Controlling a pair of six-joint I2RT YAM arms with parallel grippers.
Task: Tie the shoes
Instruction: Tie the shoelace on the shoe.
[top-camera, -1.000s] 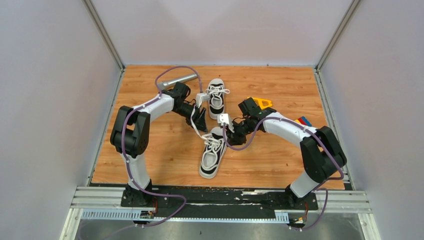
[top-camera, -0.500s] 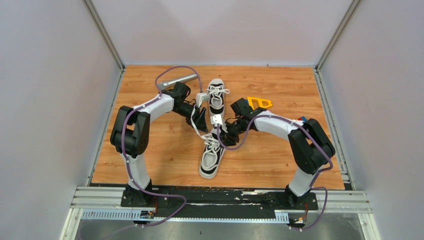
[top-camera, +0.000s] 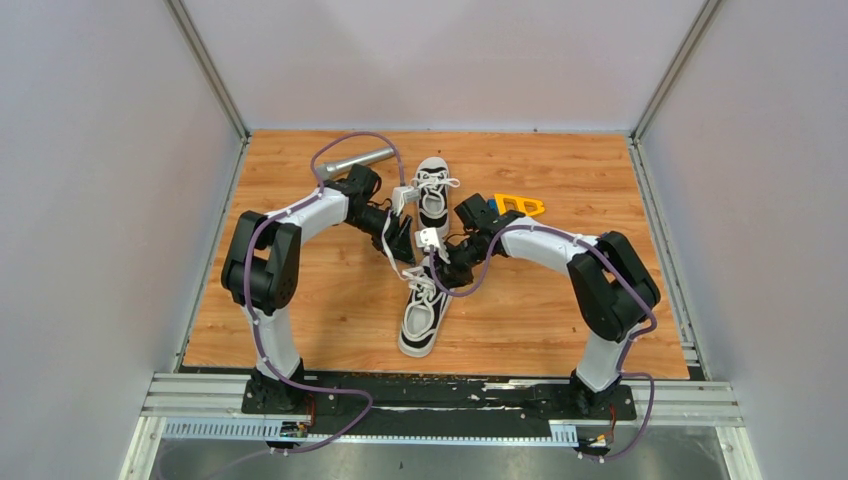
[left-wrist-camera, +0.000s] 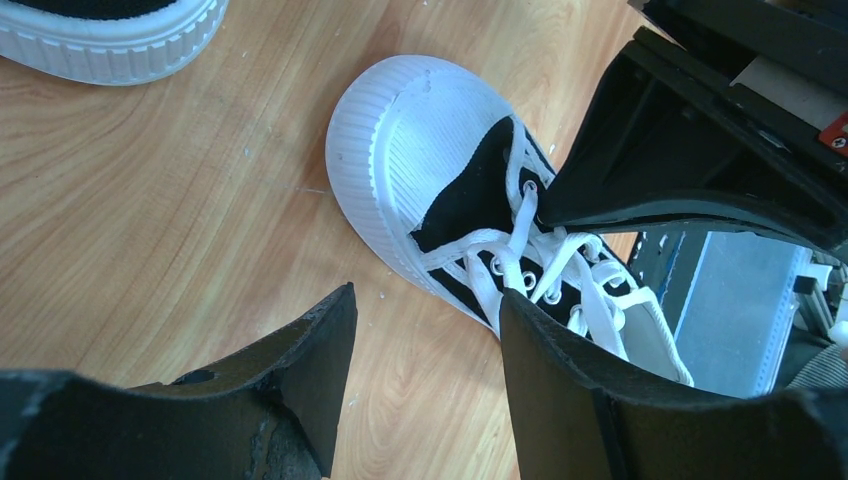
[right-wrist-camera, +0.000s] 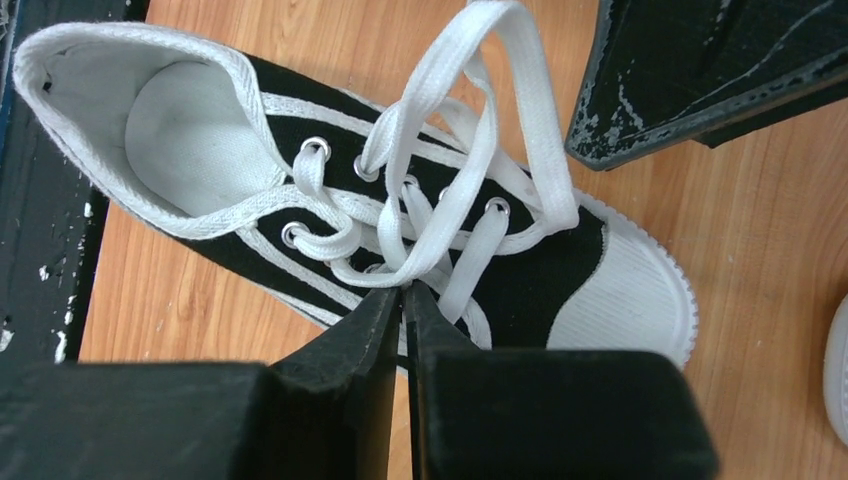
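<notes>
**Right arm (top-camera: 545, 245) swung in over the near shoe (top-camera: 418, 322)**

Since the earlier frames the right arm's elbow has been brought leftward and its wrist carried closer over the shoe. The left arm (top-camera: 310, 210) and both shoes are seen unmoved.

The near shoe is laid sole down at the middle of the wooden table (top-camera: 300, 300). Its long axis runs near-to-far with a slight rightward lean, the heel turned toward the arm bases and the white toe cap toward the far side. The far shoe (top-camera: 432, 200) is set just beyond it, also lengthwise near-to-far; which end is its toe cannot be told. The white laces (right-wrist-camera: 480, 130) of the near shoe are left untied, with one wide loop among them.

The right gripper (right-wrist-camera: 405, 292) is clenched to a thin slit, with a lace strand pinched at its tips above the eyelets. The left gripper (left-wrist-camera: 425, 300) is held spread beside the toe cap with nothing grasped. One of its fingers (left-wrist-camera: 570, 390) is seen across the laces.

Counted: two shoes, two arms, and one metal cylinder (top-camera: 355, 160) and one yellow piece (top-camera: 522, 205) on the far part of the table.
</notes>
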